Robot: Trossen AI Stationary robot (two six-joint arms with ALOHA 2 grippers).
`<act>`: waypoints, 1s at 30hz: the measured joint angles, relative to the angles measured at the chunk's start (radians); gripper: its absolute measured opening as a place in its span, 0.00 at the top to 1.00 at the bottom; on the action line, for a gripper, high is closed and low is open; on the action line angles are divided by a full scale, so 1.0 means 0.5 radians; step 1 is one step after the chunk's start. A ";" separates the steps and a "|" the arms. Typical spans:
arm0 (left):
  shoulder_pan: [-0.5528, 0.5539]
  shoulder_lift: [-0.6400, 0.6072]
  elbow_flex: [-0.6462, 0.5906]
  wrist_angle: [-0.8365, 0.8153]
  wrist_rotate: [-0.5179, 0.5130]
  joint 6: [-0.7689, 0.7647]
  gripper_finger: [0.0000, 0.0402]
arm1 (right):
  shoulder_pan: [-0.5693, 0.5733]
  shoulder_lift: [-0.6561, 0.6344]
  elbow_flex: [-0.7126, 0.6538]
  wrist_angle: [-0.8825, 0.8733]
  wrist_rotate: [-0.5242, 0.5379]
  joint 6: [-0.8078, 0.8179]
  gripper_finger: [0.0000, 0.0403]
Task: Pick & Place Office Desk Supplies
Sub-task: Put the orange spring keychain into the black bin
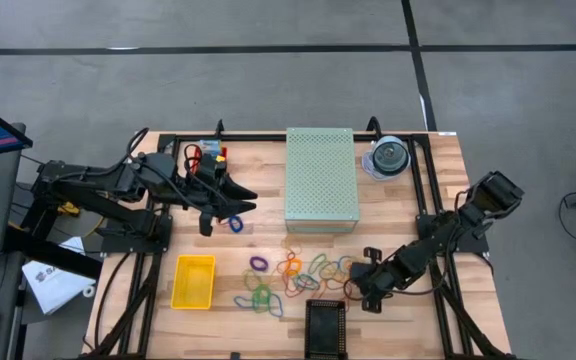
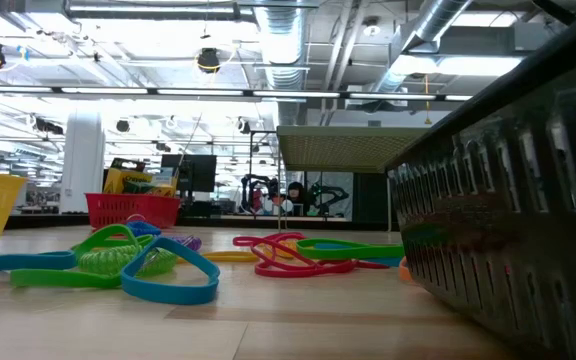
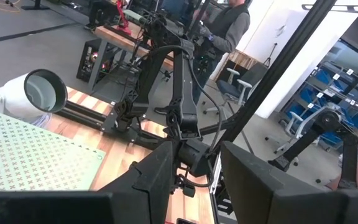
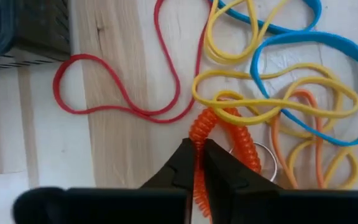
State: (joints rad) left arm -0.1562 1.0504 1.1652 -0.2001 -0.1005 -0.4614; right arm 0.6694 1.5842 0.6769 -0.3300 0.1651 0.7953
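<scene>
Many coloured rubber-band loops (image 1: 288, 275) lie in a loose pile on the wooden table, near its front middle; the low view shows them as green and blue loops (image 2: 118, 262). Among them lies an orange spiral coil (image 4: 225, 127) with a metal ring. My right gripper (image 4: 197, 163) points steeply down at the pile's right end (image 1: 356, 290) and is shut on the coil. My left gripper (image 1: 236, 200) hovers level above the table's far left, open, with nothing between its fingers (image 3: 157, 180). One blue loop (image 1: 234, 222) lies below it. My right gripper pinches the orange spiral coil at one end (image 4: 199, 140) between its two fingertips. The fingers come from above, slanting down. The coil lies on the table, with yellow bands (image 4: 272, 112) looped over its far part.
A pale green perforated box (image 1: 320, 178) stands at the far middle, with a white round cup-like container (image 1: 388, 158) to its right. A red basket (image 1: 206, 158) sits far left, a yellow bin (image 1: 193, 282) near left and a black mesh basket (image 1: 325, 328) at the front edge.
</scene>
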 joint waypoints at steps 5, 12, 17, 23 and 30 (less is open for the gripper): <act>0.001 -0.001 0.000 0.000 0.000 0.000 0.67 | 0.008 -0.125 -0.010 -0.163 -0.122 0.110 0.97; 0.001 -0.001 0.000 0.000 0.000 0.017 0.67 | 0.062 -0.335 0.117 -0.420 -0.142 0.152 0.99; 0.001 -0.001 0.000 -0.002 0.000 0.019 0.67 | 0.092 -0.478 0.272 -0.493 -0.190 0.162 1.00; 0.001 -0.001 0.000 -0.002 0.000 0.029 0.67 | 0.103 -0.634 0.454 -0.497 -0.340 0.162 1.00; 0.001 -0.001 0.000 -0.002 0.000 0.077 0.67 | -0.003 -0.866 0.667 -0.442 -0.388 0.089 1.00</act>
State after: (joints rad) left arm -0.1558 1.0500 1.1652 -0.2012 -0.1005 -0.4229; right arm 0.6677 1.1513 1.0104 -0.5508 -0.0290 0.8397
